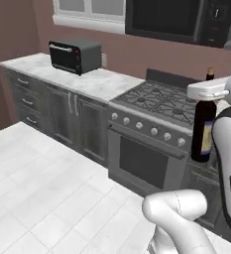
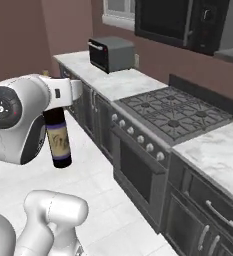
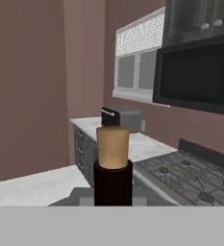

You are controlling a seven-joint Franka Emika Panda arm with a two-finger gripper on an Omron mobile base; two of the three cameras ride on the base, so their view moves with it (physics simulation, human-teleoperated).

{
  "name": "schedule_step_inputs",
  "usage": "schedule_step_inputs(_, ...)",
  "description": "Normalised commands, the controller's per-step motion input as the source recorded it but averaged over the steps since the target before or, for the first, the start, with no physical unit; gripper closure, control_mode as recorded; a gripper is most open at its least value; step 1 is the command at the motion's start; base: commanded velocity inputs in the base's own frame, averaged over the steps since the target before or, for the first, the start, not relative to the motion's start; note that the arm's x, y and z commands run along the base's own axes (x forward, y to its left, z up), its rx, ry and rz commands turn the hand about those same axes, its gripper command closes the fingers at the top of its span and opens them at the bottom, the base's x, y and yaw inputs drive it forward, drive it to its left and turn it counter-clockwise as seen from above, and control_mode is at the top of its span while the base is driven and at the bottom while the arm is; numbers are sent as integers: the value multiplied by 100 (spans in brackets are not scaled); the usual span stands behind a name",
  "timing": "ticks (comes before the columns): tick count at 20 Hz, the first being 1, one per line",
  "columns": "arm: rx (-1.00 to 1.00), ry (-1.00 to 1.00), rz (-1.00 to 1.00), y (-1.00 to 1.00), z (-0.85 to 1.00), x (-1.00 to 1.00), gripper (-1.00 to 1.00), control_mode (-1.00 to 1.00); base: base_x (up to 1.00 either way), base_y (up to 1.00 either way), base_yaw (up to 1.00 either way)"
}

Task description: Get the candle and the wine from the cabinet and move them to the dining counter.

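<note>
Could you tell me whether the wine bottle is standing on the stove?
No, the wine bottle hangs in the air, held above the floor beside the stove.

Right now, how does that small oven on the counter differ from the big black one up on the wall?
The toaster oven is small, grey-sided, and stands on the marble counter; the microwave is far wider, all black, and hangs above the gas stove. The toaster oven's handle runs across its top edge; the microwave's runs upright. Both have dark doors, shut.

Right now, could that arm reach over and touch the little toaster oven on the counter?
Probably not. The end effector is shut on the wine, and the toaster oven sits far along the counter, beyond the stove; the base would likely have to drive closer.
</note>
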Motion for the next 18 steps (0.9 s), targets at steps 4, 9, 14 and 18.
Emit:
schedule_step_inputs(4, 0, 0, 0, 0, 0, 0, 100, 100, 0, 6, 94)
schedule_step_inputs(9, 0, 0, 0, 0, 0, 0, 100, 100, 5, 0, 92)
schedule_step_inputs(14, 0, 0, 0, 0, 0, 0, 100, 100, 13, 0, 88)
schedule_step_inputs(18, 0, 0, 0, 0, 0, 0, 100, 100, 11, 0, 85)
